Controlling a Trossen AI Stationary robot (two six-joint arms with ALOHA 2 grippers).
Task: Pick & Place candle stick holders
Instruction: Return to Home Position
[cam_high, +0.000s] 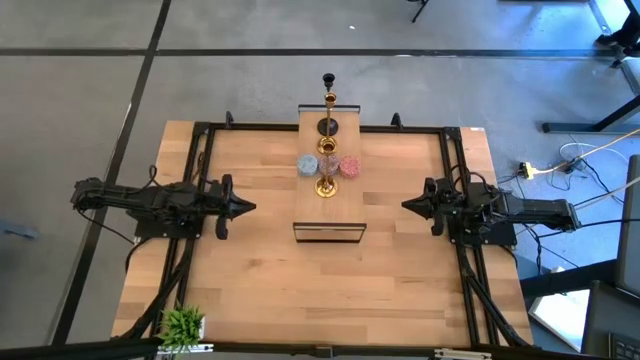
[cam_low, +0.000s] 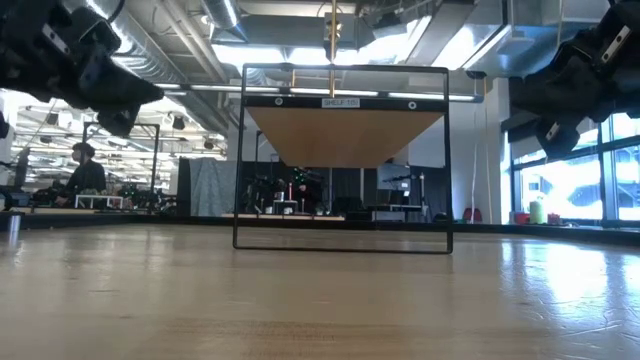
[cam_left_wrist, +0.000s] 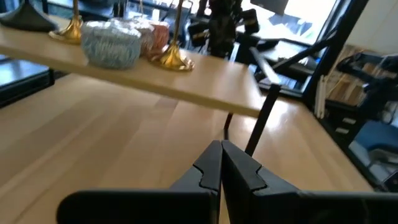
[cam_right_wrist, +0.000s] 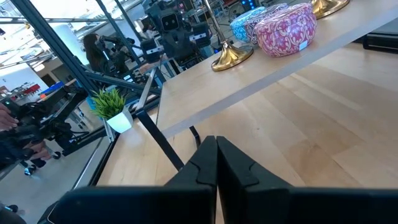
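1. Candle stick holders with thin gold metal stems and round bases (cam_high: 327, 187) stand on the long light wooden plank shelf (cam_high: 327, 212) at the middle of the wooden table (cam_high: 400, 290). A tall black candle stick holder (cam_high: 327, 126) stands at the shelf's far end.
2. The high view shows a sparkly blue round cup (cam_high: 307, 165) left of the near gold base and a sparkly pink round cup (cam_high: 349, 165) right of it.
3. The low view shows only the plank's underside and one gold stem above it; the cups are hidden there.
4. The left gripper (cam_high: 251, 208) hovers left of the shelf and the right gripper (cam_high: 404, 205) right of it, both well apart from it.
5. The wrist views show the grip: the left fingers (cam_left_wrist: 208, 171) and the right fingers (cam_right_wrist: 205, 162) are pressed together, holding nothing.
6. A small green potted plant (cam_high: 183, 325) sits at the near left corner.
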